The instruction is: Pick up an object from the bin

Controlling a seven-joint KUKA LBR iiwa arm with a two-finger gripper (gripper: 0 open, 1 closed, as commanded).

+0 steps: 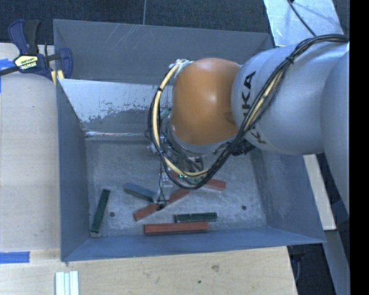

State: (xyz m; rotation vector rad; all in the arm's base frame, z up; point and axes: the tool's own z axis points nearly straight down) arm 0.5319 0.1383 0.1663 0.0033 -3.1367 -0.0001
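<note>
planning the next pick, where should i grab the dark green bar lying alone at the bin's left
Take the dark green bar at its middle, across its narrow width, coming straight down from above. It appears to lie flat, apart from the other bars, so both long edges look free.

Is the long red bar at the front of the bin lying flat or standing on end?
Lying flat: the red bar shows its whole length on the bin floor, along the front wall.
</note>
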